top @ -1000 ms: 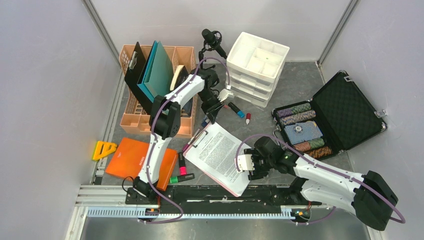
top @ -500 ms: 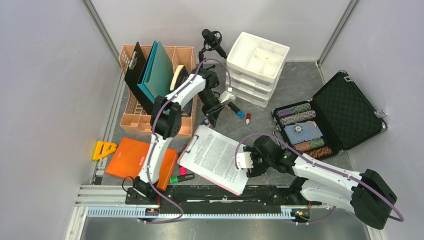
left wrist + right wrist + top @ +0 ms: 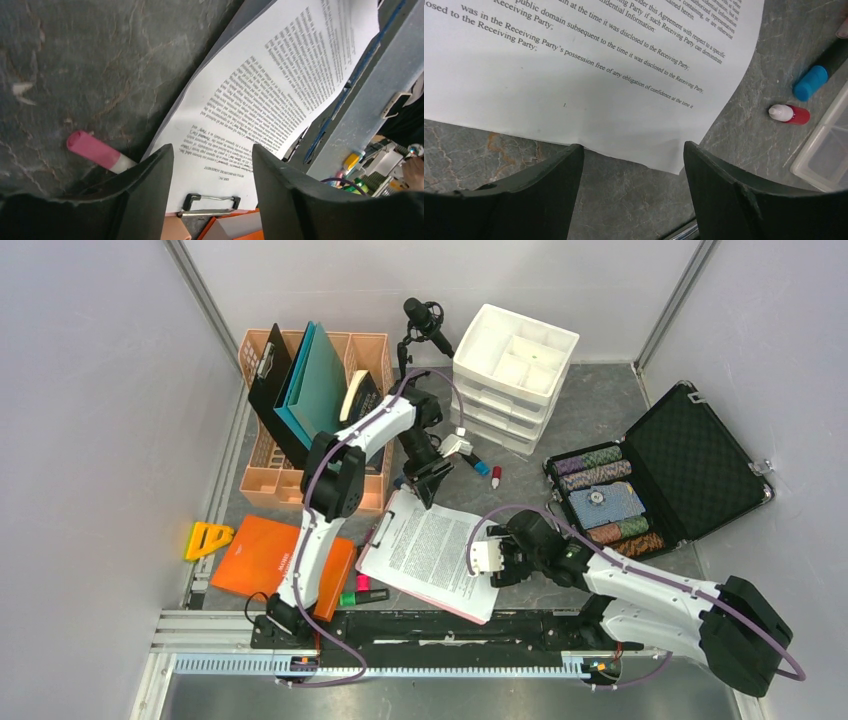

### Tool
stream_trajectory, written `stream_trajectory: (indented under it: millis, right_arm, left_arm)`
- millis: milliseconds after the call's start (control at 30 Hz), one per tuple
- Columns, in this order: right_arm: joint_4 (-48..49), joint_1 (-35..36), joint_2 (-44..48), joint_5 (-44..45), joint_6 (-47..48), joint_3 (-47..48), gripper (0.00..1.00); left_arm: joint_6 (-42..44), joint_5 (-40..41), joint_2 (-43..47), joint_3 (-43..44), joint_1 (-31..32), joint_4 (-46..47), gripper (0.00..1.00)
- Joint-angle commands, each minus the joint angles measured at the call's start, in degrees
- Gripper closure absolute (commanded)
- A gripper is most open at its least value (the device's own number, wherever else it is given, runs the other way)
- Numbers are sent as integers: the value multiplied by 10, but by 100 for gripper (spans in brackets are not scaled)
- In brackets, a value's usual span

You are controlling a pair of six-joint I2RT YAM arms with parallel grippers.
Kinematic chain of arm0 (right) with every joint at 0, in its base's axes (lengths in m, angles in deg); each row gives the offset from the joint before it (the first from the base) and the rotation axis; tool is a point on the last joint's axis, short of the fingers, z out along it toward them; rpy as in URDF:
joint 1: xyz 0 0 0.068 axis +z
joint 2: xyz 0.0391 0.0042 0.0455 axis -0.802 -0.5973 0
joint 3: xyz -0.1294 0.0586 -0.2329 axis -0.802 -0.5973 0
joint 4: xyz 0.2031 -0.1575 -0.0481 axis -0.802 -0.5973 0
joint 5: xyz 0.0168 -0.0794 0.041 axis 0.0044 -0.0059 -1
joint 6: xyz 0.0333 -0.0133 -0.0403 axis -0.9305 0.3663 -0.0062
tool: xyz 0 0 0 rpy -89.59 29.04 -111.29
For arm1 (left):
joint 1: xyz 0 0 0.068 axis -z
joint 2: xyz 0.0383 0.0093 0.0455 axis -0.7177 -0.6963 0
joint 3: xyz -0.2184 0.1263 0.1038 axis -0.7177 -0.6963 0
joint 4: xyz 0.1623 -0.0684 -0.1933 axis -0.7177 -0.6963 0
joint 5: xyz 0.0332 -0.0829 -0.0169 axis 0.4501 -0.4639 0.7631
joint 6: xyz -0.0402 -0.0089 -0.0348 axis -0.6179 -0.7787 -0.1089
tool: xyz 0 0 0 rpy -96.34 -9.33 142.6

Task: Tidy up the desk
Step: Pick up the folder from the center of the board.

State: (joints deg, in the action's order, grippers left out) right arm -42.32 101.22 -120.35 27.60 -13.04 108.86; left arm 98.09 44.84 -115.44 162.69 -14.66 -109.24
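Orange comes first from my end: a flat orange notebook (image 3: 265, 555) at the front left of the desk (image 3: 590, 405). A yellow triangular piece (image 3: 207, 538) sits just beside it by the left rail, and two highlighters (image 3: 365, 592), pink and green, lie loose at its right edge.

Next out is the clipboard (image 3: 430, 558) with its printed sheet, lying skewed across the front middle. My right gripper (image 3: 487, 562) sits low at the sheet's right corner with its jaws spread wide. The paper there lies flat on the stone and nothing is grasped. The left gripper (image 3: 211, 150) hangs over the clip end, fingers apart and empty, with a pink marker (image 3: 95, 150) lying just beside the board.

Past that, a blue-capped marker (image 3: 810, 82) and a small red-and-white cap (image 3: 789, 114) lie loose in front of the white drawer unit (image 3: 515, 365). To the right a black case (image 3: 700, 455) stands open, with rows of chips (image 3: 605, 495) inside.

At the back left, a peach basket (image 3: 262, 478) already holds teal folders (image 3: 318, 380) standing on edge.

I judge the tidying well short of done. The folders look filed, but the clipboard, notebook, highlighters, markers and yellow piece are all out on the stone. With both hands empty, I take the clipboard to be the piece in hand.
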Motion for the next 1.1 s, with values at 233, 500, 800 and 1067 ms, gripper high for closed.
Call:
stream_trajectory:
  millis: [233, 500, 800, 1067]
  right_arm:
    - [-111, -13, 55, 73, 42, -33, 15]
    - [-124, -13, 69, 17, 47, -10, 15]
    - [-91, -2, 34, -13, 41, -16, 16]
    - [-66, 6, 2, -21, 35, -18, 16]
  left_arm:
    - [-136, 157, 303, -293, -13, 185, 19]
    - [-169, 152, 382, -443, -83, 218, 6]
    - [-186, 148, 417, -541, -89, 280, 3]
    - [-179, 113, 440, -575, -89, 286, 7]
